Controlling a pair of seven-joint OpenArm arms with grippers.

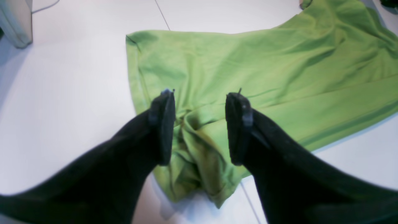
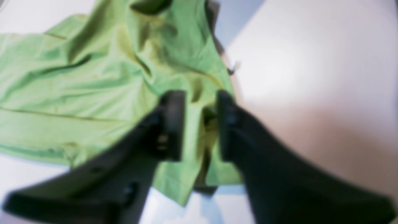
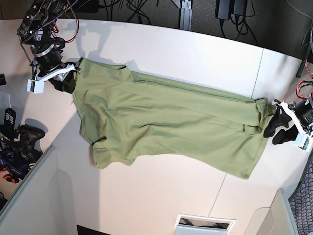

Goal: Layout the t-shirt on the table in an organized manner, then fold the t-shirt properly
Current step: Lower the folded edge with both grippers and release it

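The t-shirt (image 3: 166,122) is spread lengthwise across the table (image 3: 195,54), stretched between the two arms. In the base view its collar end is seen at the left, where a sleeve (image 3: 110,154) lies loosely bunched toward the near side, and its hem end is seen at the right.

The left gripper (image 1: 200,124) is seen at the hem end of the cloth. Its jaws are held wide apart, and a puckered bundle of green fabric is seen between them, gathered into folds. Whether the fabric is pinched or only straddled cannot be told from the pictures; the fingers (image 1: 164,124) are seen well clear of each other. Beyond the gripper, the shirt body is laid mostly flat with shallow creases, and a thin dark seam line (image 1: 161,14) of the table is seen running past it.

The right gripper (image 2: 200,124) is seen at the collar end, near the table's far-left edge in the base view. The wrist picture is blurred. Its jaws are parted more narrowly, and a ridge of rumpled cloth is seen in the gap; whether it is gripped cannot be told.
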